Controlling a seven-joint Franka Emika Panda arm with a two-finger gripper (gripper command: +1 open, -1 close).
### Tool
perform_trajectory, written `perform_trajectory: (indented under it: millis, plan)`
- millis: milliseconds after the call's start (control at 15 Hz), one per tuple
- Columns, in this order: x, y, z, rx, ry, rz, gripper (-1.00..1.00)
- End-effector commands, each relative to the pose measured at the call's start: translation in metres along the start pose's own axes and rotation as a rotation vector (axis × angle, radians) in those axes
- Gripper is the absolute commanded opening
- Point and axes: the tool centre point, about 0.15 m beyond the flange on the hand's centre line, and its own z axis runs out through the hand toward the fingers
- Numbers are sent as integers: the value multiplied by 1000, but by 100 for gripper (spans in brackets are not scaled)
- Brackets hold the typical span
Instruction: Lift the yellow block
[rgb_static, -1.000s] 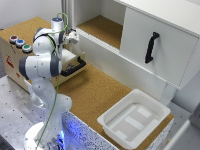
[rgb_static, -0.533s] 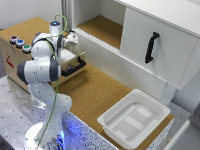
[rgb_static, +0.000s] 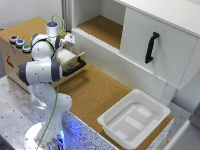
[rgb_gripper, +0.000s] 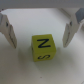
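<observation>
Wrist view: the yellow block (rgb_gripper: 42, 48) lies between the two fingers (rgb_gripper: 7, 29) of the gripper (rgb_gripper: 40, 31), roughly centred in the gap, with clear space on both sides. Pincer spread wide, nothing held, no contact with the block. The block rests on a pale, plain surface.

Exterior view: the arm (rgb_static: 44, 75) is bent over the open drawer (rgb_static: 73, 64) of the wooden box at the exterior view's left; the gripper sits above the drawer, mostly hidden behind the arm's own links, and the block cannot be made out from here (presumably the pale surface is the drawer floor; not confirmable). Three coloured buttons (rgb_static: 19, 42) on the box top, far left. White tray (rgb_static: 134, 118) well apart, near right on the cork table (rgb_static: 95, 92). Cabinet door with black handle (rgb_static: 151, 47) far right.

Block: yellow cube, black "N" on top face, a second dark letter on the side face, blurred.
</observation>
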Motion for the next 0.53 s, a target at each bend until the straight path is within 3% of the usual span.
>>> perform_trajectory:
  millis: [0, 467]
  plan:
    - [-1, -1, 11, 5, 4, -9, -100]
    - [-10, -7, 9, 19, -7, -4, -100]
